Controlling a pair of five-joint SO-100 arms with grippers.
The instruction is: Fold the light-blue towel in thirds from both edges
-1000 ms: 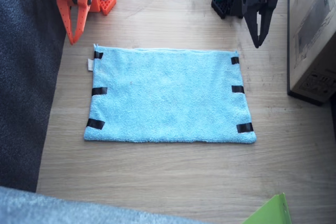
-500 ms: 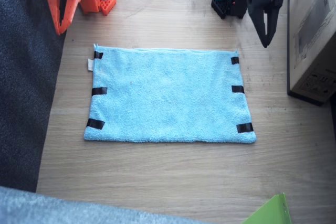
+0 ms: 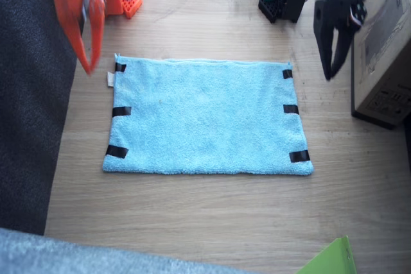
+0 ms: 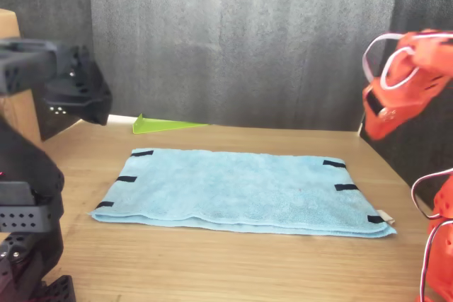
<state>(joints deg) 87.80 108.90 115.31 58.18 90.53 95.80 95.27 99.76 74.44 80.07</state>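
Light-blue towel flat, unfolded, mid-bench. Soft, limp terry; likely sags, drags. Best pinched at taped short edges. Right claw blurred above towel's far left corner, left claw aloft off towel's right edge; jaw state unclear.

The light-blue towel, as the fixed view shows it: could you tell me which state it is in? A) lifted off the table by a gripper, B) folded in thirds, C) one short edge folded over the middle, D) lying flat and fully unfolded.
D: the light-blue towel lies spread flat on the table, with three black tape strips showing along each short side, and neither gripper touches it.
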